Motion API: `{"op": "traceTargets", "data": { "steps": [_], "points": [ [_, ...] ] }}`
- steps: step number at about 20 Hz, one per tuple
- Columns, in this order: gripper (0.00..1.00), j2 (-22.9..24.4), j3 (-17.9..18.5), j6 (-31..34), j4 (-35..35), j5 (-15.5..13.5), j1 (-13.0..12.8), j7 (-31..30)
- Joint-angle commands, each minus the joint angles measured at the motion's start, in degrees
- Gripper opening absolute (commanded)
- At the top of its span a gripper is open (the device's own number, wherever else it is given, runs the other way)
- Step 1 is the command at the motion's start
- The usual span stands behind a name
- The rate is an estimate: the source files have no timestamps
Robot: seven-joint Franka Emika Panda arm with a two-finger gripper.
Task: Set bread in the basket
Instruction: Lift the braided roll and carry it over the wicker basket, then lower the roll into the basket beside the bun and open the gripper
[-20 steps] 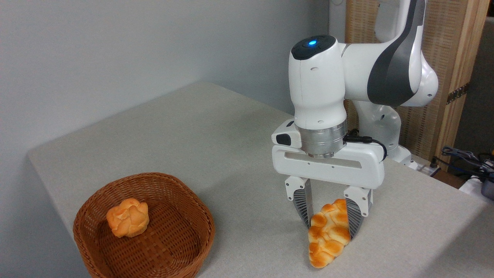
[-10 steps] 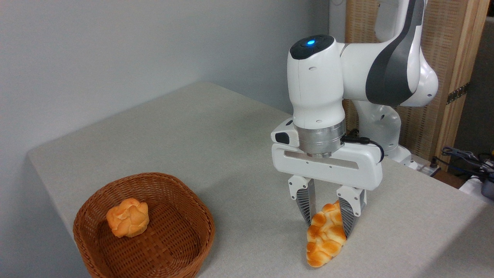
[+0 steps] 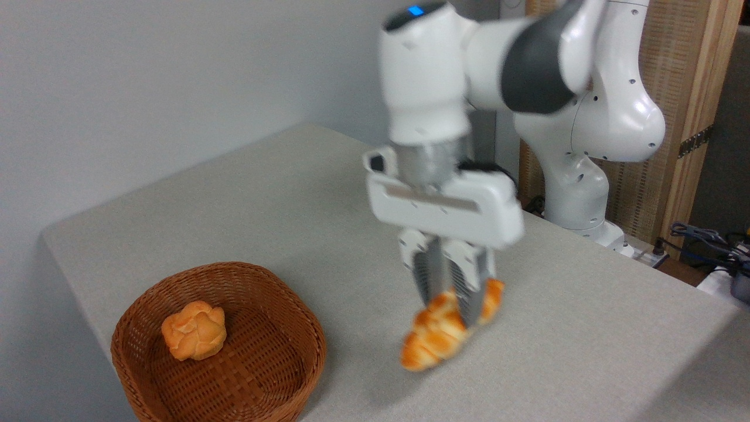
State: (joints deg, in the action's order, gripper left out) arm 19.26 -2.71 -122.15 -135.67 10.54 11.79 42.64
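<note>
Bare table (image 3: 246, 193) between basket (image 3: 304, 346) and tool (image 3: 448, 308) — tool clamps bread (image 3: 436, 340), lifted.

My arm shell (image 3: 609, 111) is glossy white plastic w/ dark grey panels; end effector (image 3: 450, 302) has ribbed grey fingers. Bread (image 3: 436, 337) looks smooth, glazed golden-orange. Basket (image 3: 263, 346) is brown woven wicker, rough. Tabletop (image 3: 263, 199) is matt, speckled beige.

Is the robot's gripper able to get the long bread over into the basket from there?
Probably yes. The gripper is shut on the bread, the bare table toward the basket has nothing in the way, and only a small bun sits inside.
</note>
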Motion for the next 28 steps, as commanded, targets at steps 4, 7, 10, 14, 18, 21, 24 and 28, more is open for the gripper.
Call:
{"op": "traceTargets", "data": {
  "steps": [4, 7, 10, 14, 18, 21, 24, 28],
  "points": [
    [0.48, -13.5, -5.8, 14.4, 27.4, -5.2, -0.1, 0.1],
    [0.52, -19.3, -6.9, 14.2, 33.7, -6.5, -0.4, -0.6],
    [0.59, -24.4, -7.9, 13.9, 39.3, -6.4, -1.2, -4.9],
    [0.73, -30.7, -8.6, 13.6, 43.6, -5.6, -4.8, -11.7],
    [1.0, -32.7, -8.6, 12.4, 44.0, -5.6, -6.2, -15.6],
    [1.0, -34.2, -8.9, 5.7, 44.1, -5.6, -6.4, -20.7],
    [1.0, -34.5, -9.2, 4.3, 44.0, -5.5, -6.4, -21.7],
    [1.0, -34.5, -9.2, 4.5, 43.7, -5.4, -6.4, -21.3]
  ]
}}
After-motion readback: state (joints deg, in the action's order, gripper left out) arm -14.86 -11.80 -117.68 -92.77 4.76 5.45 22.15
